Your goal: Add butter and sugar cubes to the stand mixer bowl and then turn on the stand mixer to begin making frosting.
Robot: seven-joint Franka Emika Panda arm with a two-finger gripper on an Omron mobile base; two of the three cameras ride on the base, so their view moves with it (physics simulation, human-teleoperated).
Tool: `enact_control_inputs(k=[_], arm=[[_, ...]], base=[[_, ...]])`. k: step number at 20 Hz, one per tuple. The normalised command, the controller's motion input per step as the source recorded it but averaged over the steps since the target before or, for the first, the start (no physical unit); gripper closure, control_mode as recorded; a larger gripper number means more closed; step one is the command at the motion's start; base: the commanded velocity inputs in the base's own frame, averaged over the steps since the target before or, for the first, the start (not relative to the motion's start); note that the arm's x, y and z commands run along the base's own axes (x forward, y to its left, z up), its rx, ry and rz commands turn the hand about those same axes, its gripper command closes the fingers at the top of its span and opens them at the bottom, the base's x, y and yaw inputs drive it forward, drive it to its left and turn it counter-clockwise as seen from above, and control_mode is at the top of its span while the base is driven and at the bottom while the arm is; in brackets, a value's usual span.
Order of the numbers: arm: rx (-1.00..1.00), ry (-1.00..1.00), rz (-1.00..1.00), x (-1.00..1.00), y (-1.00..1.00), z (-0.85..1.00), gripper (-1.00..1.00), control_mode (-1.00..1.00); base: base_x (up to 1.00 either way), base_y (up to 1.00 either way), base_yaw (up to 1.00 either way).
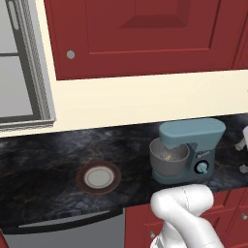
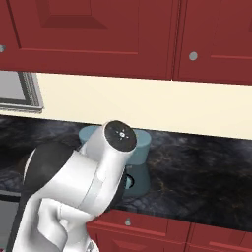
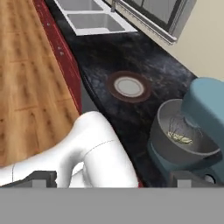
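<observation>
Claw spread wide, gripping nothing; stand mixer (image 1: 191, 147) at right of frame, its bowl (image 1: 168, 159) containing butter (image 3: 180, 138).

We are in a home kitchen. Dark red wall cabinets (image 1: 140, 34) with round knobs hang above a cream wall, and matching red base cabinets (image 2: 162, 231) run under a black marbled counter (image 1: 43, 164). On it stand a teal stand mixer (image 1: 193, 147) with its metal bowl (image 3: 175, 140) and a brown-rimmed plate (image 1: 99, 177). A double sink (image 3: 94, 17) lies farther along beneath a window (image 1: 19, 63), and the floor (image 3: 30, 87) is wood plank.
</observation>
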Motion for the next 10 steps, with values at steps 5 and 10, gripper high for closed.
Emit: enact_control_inputs(k=[5, 10], arm=[[0.31, 0.00, -0.17, 0.02, 0.01, -0.31, -1.00, -1.00], [0.22, 0.01, -0.11, 0.02, -0.02, -0.33, -1.00, -1.00]], base=[[0.00, 0.00, 0.00], [0.00, 0.00, 0.00]])
